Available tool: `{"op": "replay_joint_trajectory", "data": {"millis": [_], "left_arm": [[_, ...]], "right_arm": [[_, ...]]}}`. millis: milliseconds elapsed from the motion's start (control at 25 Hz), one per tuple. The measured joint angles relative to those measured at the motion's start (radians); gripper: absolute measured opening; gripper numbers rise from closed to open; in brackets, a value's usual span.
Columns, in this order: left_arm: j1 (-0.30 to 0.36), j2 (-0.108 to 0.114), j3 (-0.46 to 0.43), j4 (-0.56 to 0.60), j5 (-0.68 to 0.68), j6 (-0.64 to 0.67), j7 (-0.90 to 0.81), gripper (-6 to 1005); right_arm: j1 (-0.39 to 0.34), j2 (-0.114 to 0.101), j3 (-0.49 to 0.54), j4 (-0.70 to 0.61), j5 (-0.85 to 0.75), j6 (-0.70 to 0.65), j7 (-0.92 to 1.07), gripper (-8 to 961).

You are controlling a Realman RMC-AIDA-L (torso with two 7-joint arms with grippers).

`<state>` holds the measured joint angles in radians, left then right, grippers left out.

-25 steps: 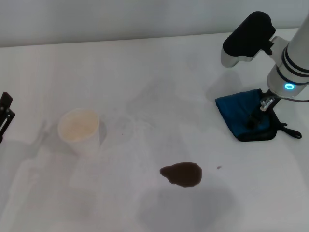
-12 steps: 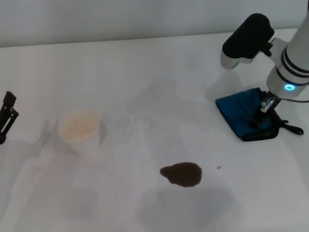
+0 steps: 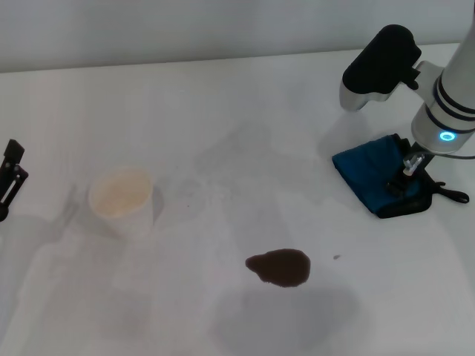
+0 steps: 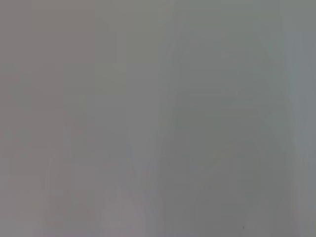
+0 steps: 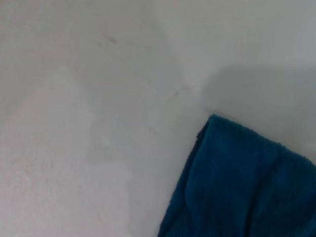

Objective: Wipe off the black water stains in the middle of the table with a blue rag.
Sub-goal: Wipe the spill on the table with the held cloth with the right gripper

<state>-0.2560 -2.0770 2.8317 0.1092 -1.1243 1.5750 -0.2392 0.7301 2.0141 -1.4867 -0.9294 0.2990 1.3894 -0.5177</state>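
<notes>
The dark brown-black liquid blotch of water stains [image 3: 279, 267] lies mid-table on the plain white matte tabletop [image 3: 223, 111], a tiny speck just beside it. A white paper cup [image 3: 122, 200] stands well apart, toward the left. The folded blue rag with black edging [image 3: 375, 180] has shifted slightly under the right gripper [image 3: 404, 178], which is pressed onto it; whether its fingers are closed cannot be told. The left gripper [image 3: 10, 178] is parked at the table's left edge.

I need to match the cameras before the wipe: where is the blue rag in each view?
Head view: the blue rag lies at the far right of the table, under the right gripper.
Left wrist view: not in it; nothing can be made out.
Right wrist view: it fills the lower right corner.
Shared landmark: the rag's corner on the white tabletop.
</notes>
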Motion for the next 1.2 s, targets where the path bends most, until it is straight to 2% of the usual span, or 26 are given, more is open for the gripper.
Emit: {"op": "replay_joint_trajectory", "data": {"millis": [440,760,1000,1200], "left_arm": [[0.006,0.0,0.0,0.001,0.0,0.018,0.0,872],[0.008,0.0,0.0,0.001,0.0,0.026,0.0,872],[0.007,0.0,-0.001,0.0,0.0,0.026,0.0,872],[0.005,0.0,0.0,-0.003,0.0,0.025,0.0,872]], "right_arm": [[-0.006,0.002,-0.005,-0.009,-0.001,-0.002,-0.028,12],[-0.007,0.005,-0.03,-0.01,0.005,-0.001,-0.031,16],[-0.008,0.008,-0.1,-0.02,0.049,0.004,-0.024,19],[-0.032,0.01,-0.156,-0.091,0.115,0.043,-0.024,21]]}}
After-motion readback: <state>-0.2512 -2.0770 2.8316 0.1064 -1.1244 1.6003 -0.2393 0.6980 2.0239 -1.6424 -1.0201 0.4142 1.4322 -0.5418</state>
